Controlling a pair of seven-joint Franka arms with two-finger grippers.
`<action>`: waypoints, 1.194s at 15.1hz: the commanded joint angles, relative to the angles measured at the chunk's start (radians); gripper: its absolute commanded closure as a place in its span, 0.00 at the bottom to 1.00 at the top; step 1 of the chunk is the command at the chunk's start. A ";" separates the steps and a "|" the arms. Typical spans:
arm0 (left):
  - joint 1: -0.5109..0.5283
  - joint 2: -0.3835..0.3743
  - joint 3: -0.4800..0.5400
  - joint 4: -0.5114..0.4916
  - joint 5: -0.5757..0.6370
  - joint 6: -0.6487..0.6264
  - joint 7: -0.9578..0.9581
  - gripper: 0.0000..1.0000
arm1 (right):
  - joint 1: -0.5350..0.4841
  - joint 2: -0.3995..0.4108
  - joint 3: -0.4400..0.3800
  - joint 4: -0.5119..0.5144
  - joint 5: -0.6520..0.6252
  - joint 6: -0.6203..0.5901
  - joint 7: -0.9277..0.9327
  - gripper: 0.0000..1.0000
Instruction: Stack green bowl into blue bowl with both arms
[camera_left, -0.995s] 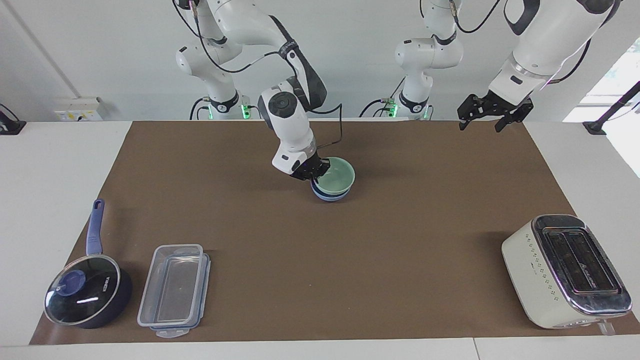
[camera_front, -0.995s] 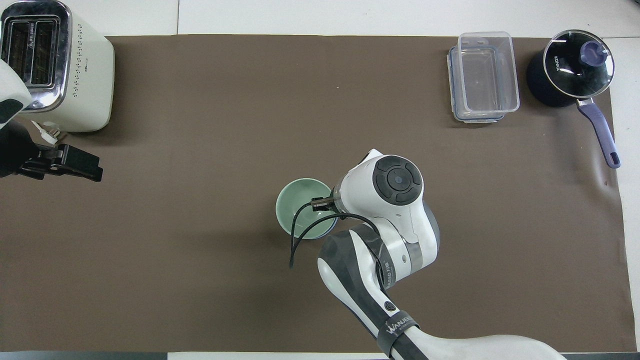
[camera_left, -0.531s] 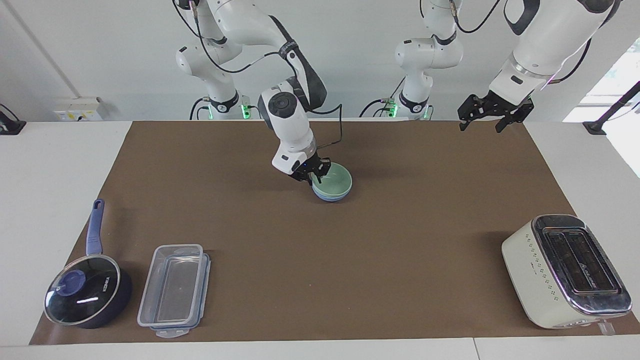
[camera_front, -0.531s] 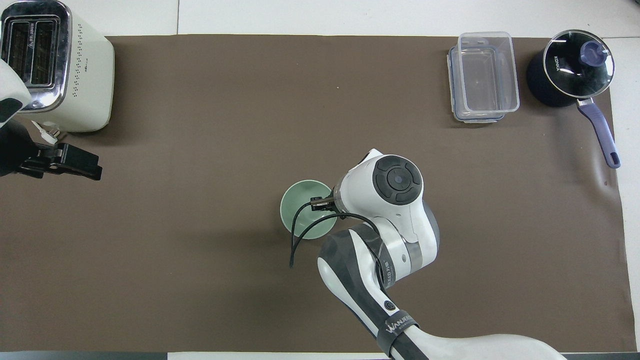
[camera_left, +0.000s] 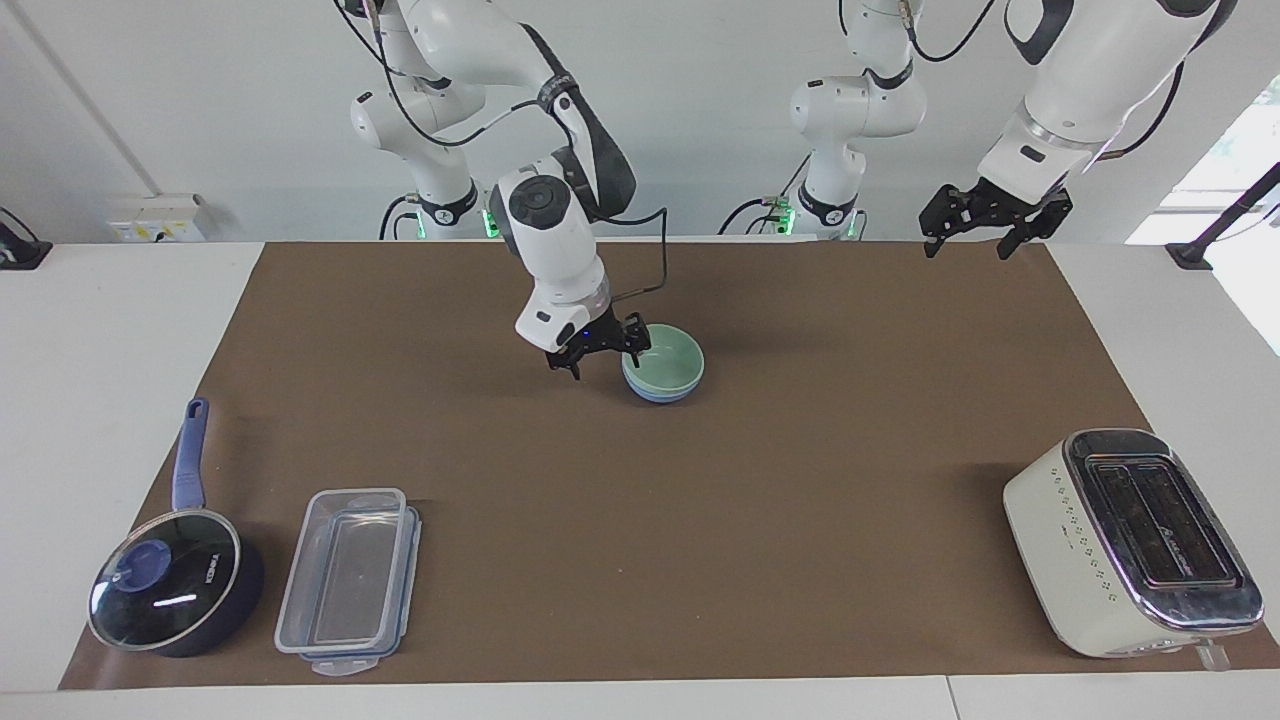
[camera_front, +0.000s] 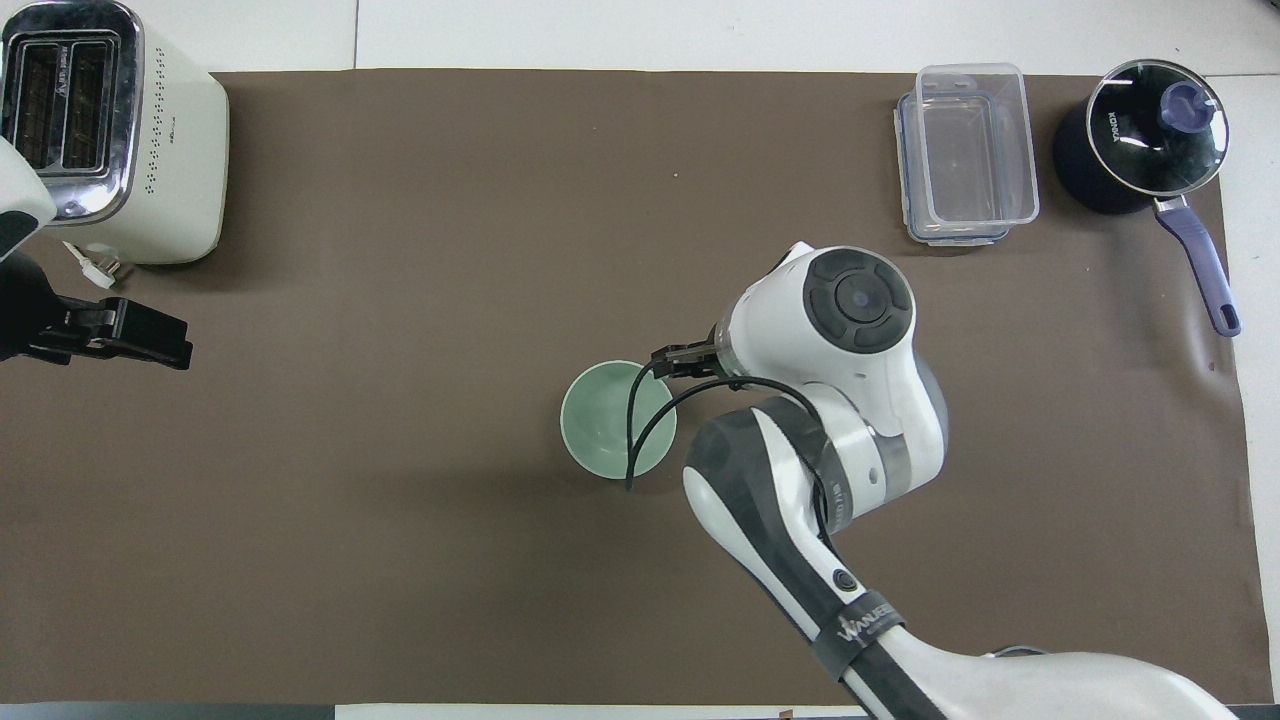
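Note:
The green bowl (camera_left: 665, 360) sits nested in the blue bowl (camera_left: 658, 396), of which only the lower wall shows, in the middle of the brown mat. In the overhead view the green bowl (camera_front: 608, 418) covers the blue one. My right gripper (camera_left: 605, 360) is open and empty. It hangs well above the mat beside the bowls, toward the right arm's end, apart from the green rim. In the overhead view its wrist hides most of it. My left gripper (camera_left: 965, 238) is open and empty. It waits in the air over the mat, toward the left arm's end.
A white toaster (camera_left: 1130, 540) stands toward the left arm's end, farthest from the robots. A clear lidded container (camera_left: 345, 580) and a dark blue lidded saucepan (camera_left: 175, 580) sit toward the right arm's end, also farthest from the robots.
My right gripper has let go of the green bowl, which has settled into the blue bowl. The gripper has moved off it toward the right arm's end. The left gripper has hardly moved.

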 joint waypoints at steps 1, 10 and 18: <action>0.000 -0.029 -0.004 -0.036 0.027 0.022 -0.007 0.00 | -0.104 -0.011 0.006 0.166 -0.086 -0.216 -0.021 0.00; -0.008 -0.032 0.001 -0.042 0.022 0.027 -0.003 0.00 | -0.347 -0.124 0.003 0.381 -0.205 -0.626 -0.297 0.00; -0.012 -0.033 0.001 -0.043 0.022 0.024 0.002 0.00 | -0.427 -0.144 0.006 0.372 -0.198 -0.664 -0.389 0.00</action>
